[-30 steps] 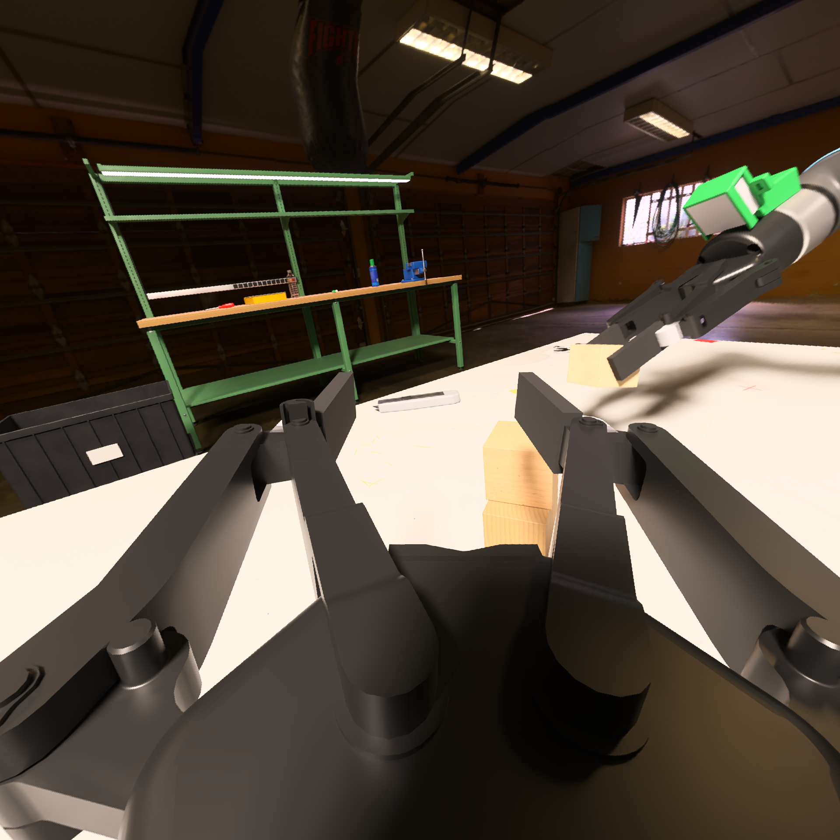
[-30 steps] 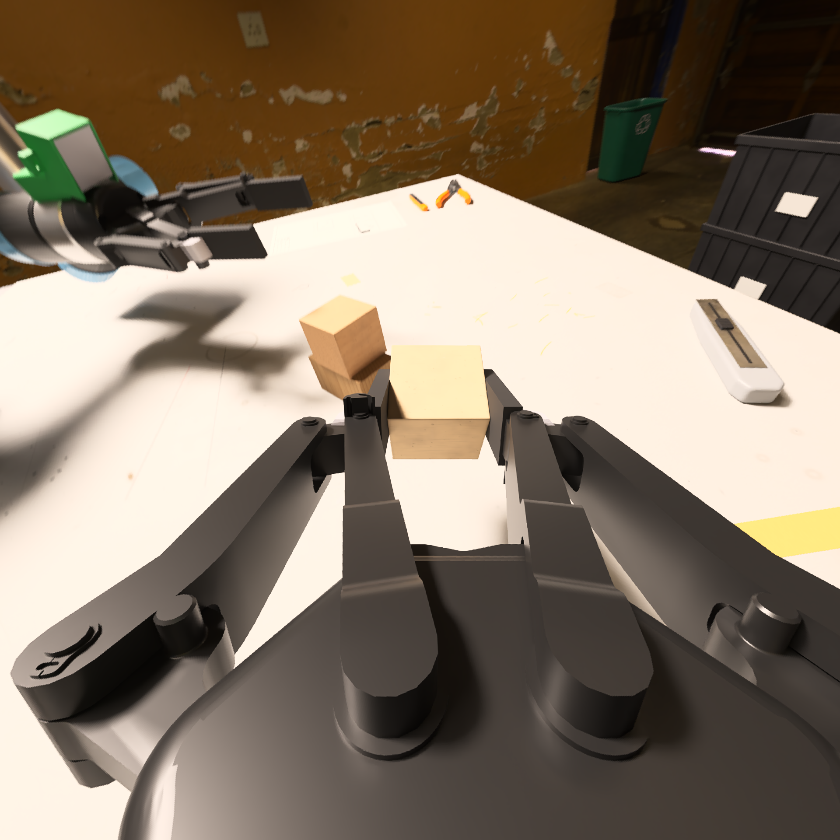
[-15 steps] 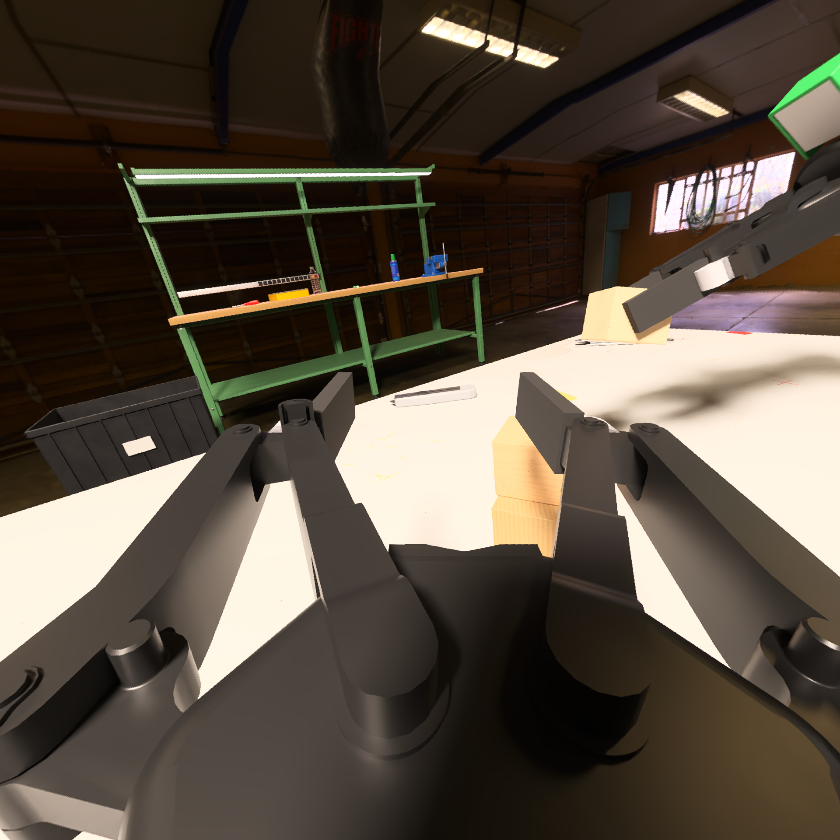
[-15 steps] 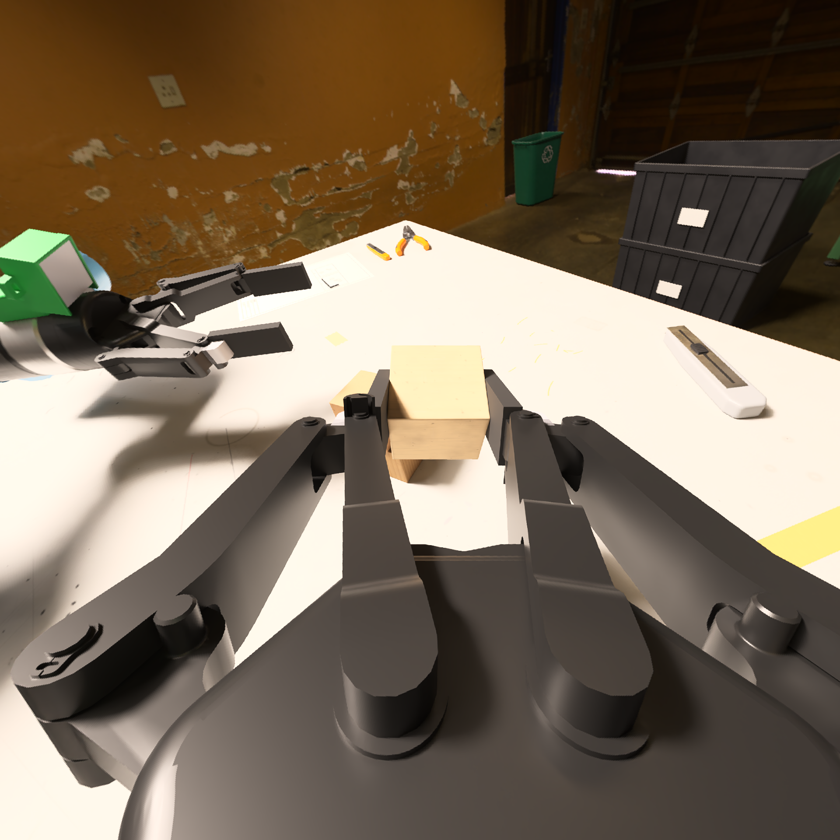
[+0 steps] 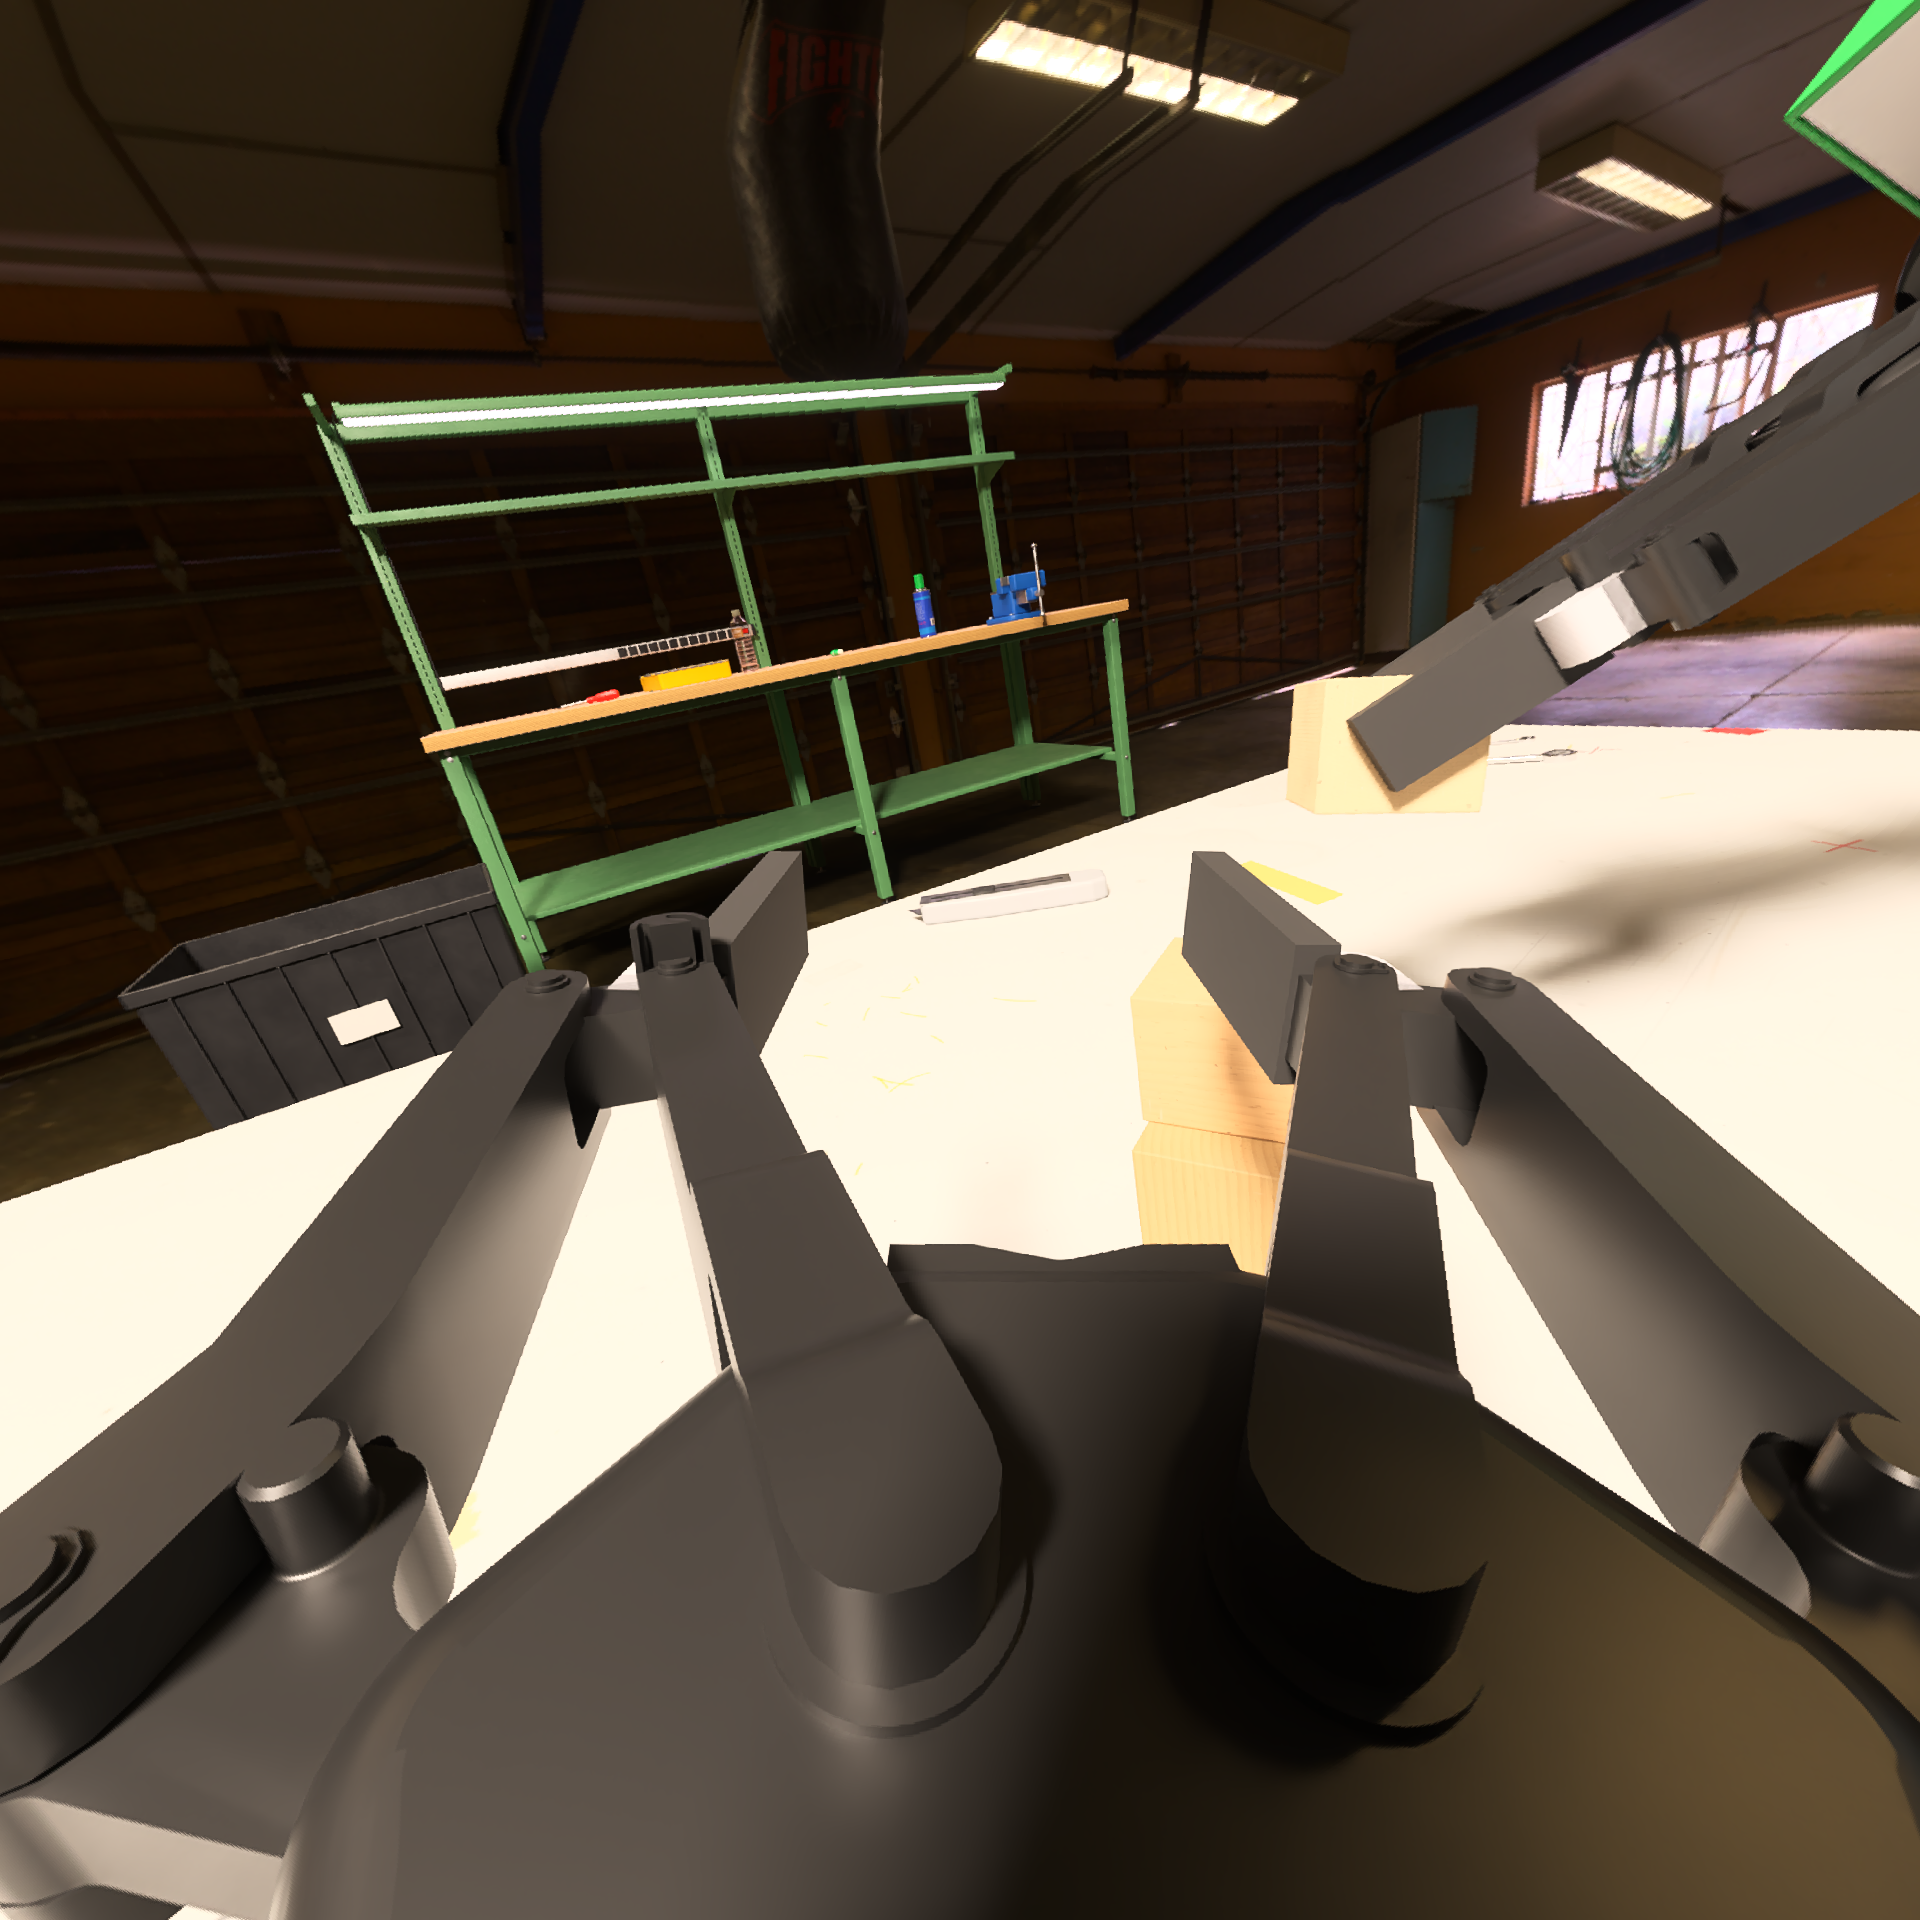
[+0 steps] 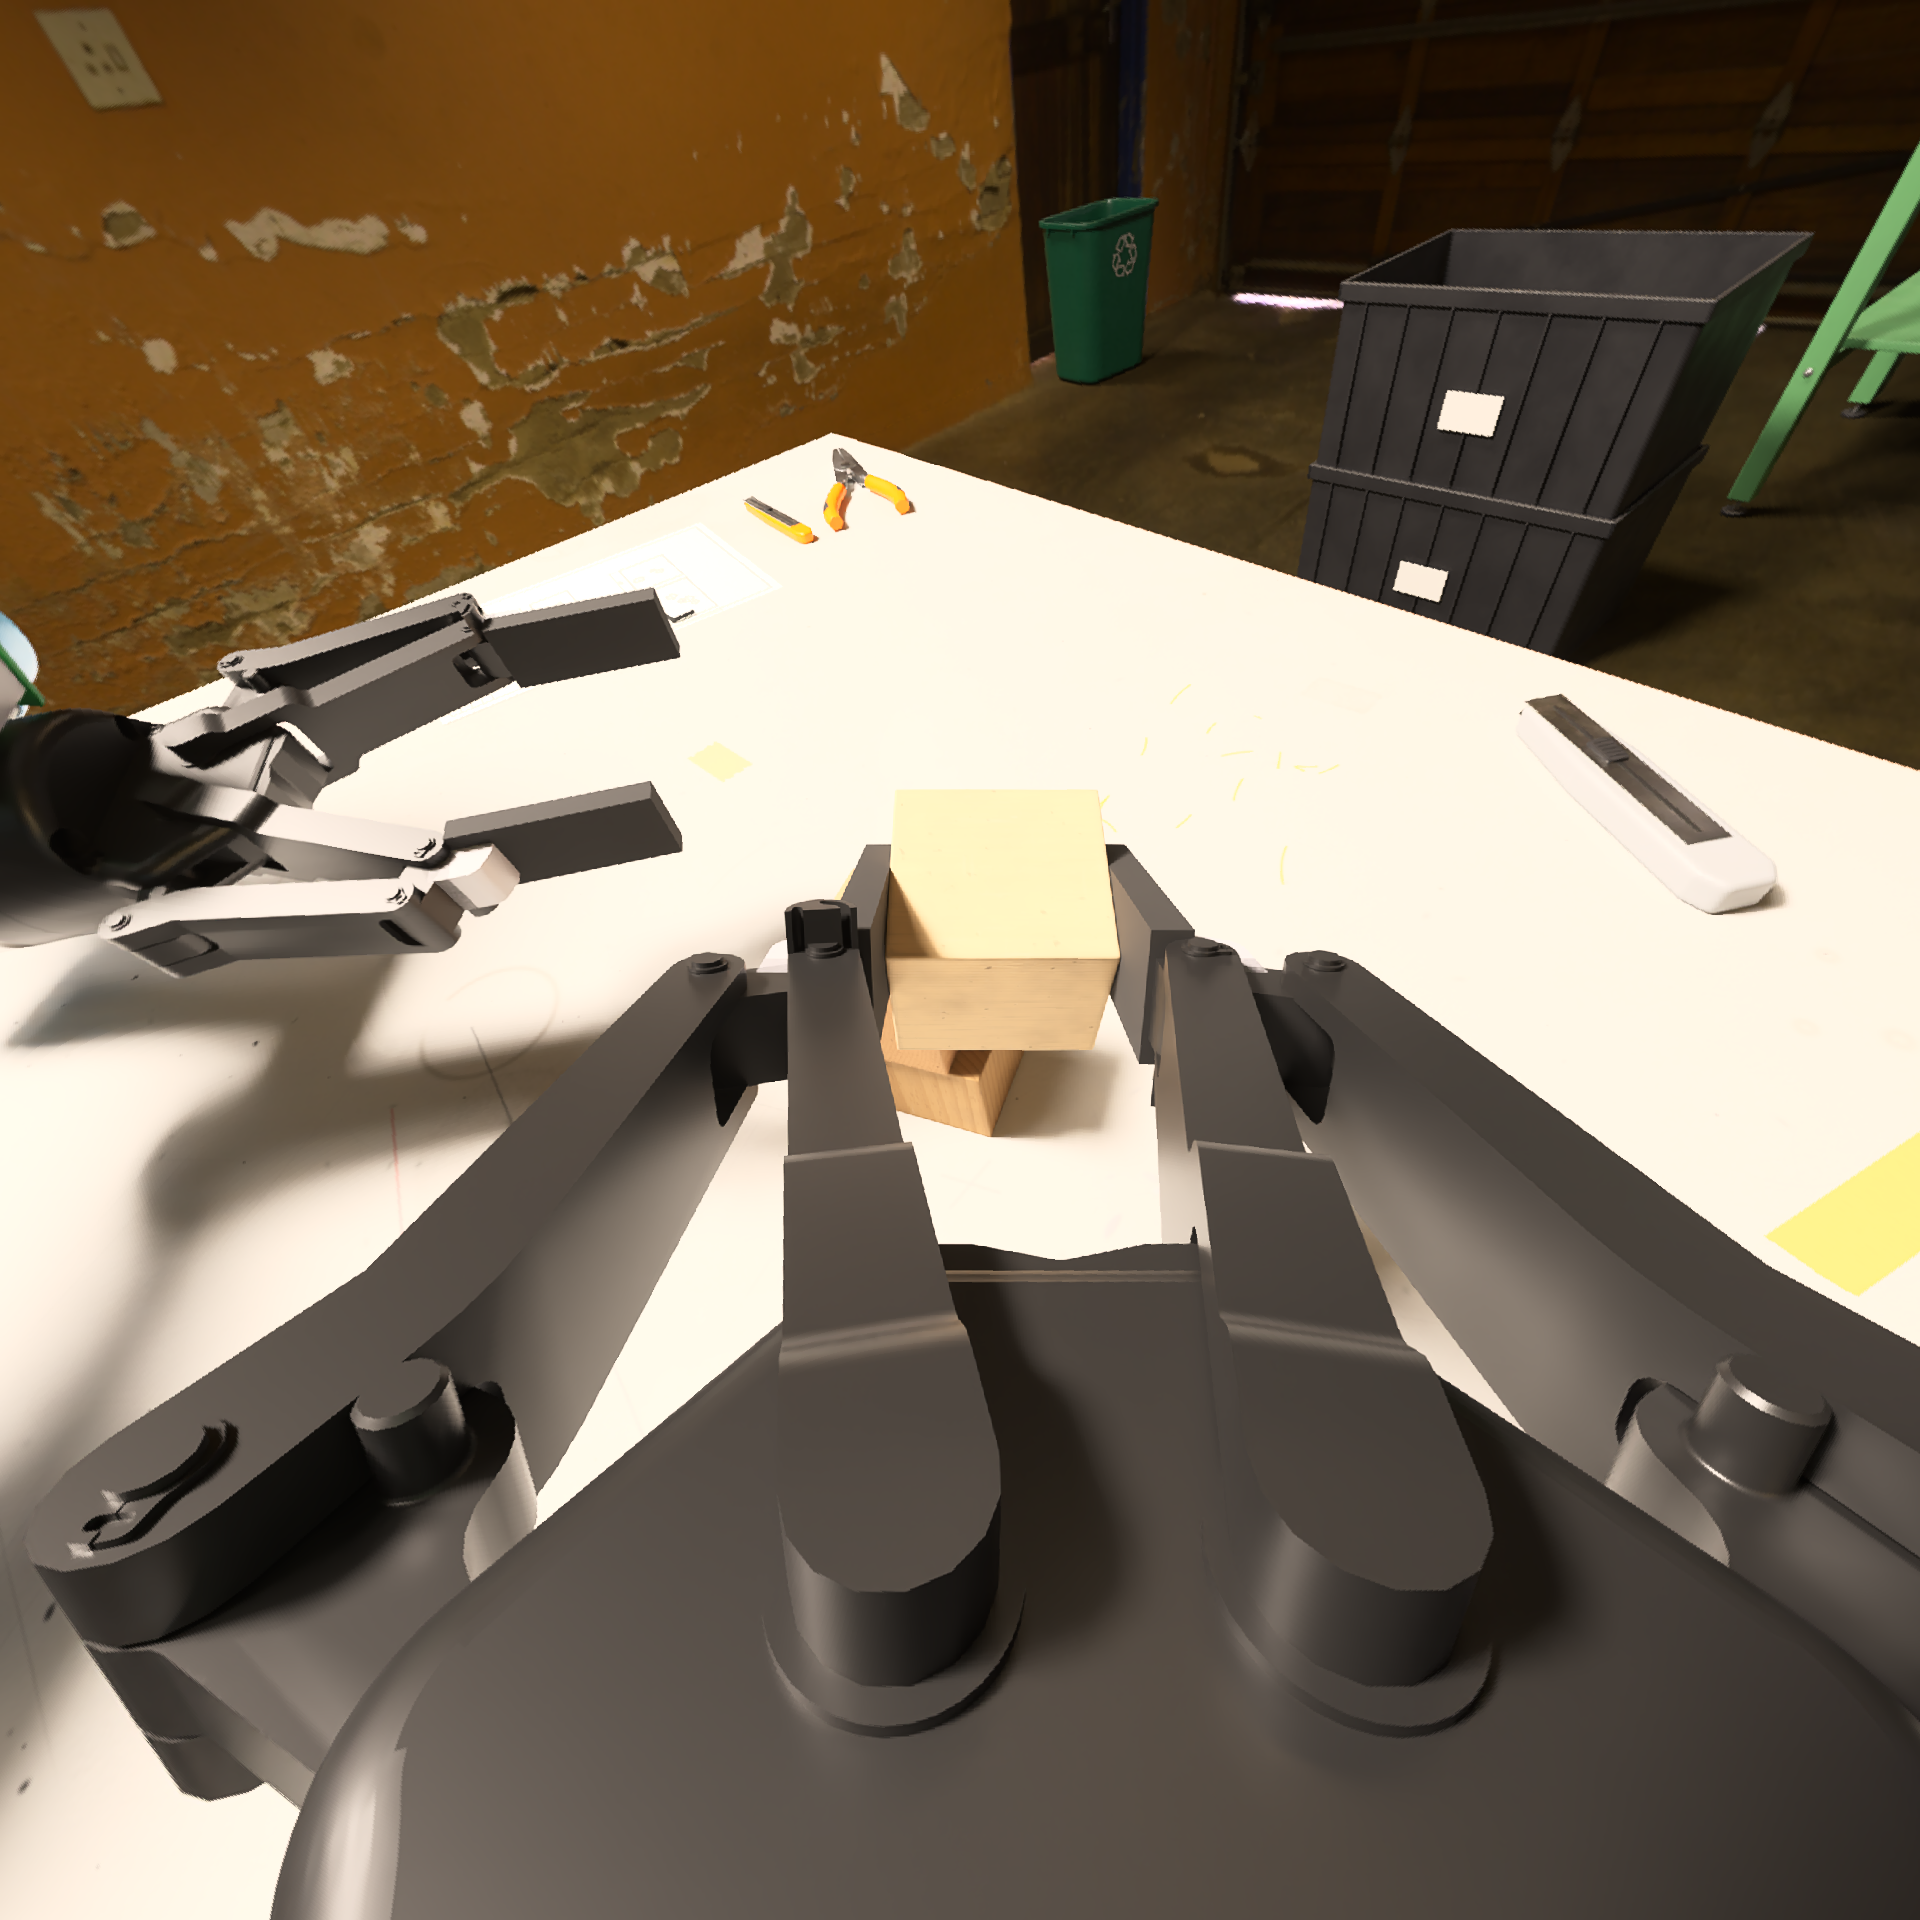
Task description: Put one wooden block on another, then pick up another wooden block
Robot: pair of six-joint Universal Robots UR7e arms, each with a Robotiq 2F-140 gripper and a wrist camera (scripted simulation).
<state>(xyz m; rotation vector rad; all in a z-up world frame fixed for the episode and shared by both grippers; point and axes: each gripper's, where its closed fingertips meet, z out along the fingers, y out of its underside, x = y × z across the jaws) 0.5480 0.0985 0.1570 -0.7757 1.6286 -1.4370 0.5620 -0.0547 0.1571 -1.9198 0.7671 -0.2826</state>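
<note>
My right gripper (image 6: 1003,894) is shut on a pale wooden block (image 6: 997,914) and holds it above the white table (image 6: 1143,644). Just below and behind it, part of a stack of two wooden blocks (image 6: 956,1086) shows. In the left wrist view the stack's upper block (image 5: 1195,1039) sits slightly turned on the lower block (image 5: 1195,1195), partly hidden by my finger. My left gripper (image 5: 1003,935) is open and empty, a little back from the stack. It also shows at the left of the right wrist view (image 6: 613,727). The held block (image 5: 1340,748) hangs at the centre there.
A white utility knife (image 6: 1652,805) lies right of the stack. Orange pliers (image 6: 862,488) and a small orange cutter (image 6: 779,520) lie near the far table corner. Dark bins (image 6: 1538,416) and a green workbench (image 5: 727,623) stand beyond the table edge.
My right gripper has risen with its block and moved over toward the stack, which now shows beneath the held block. My left gripper stays open and has drawn slightly back.
</note>
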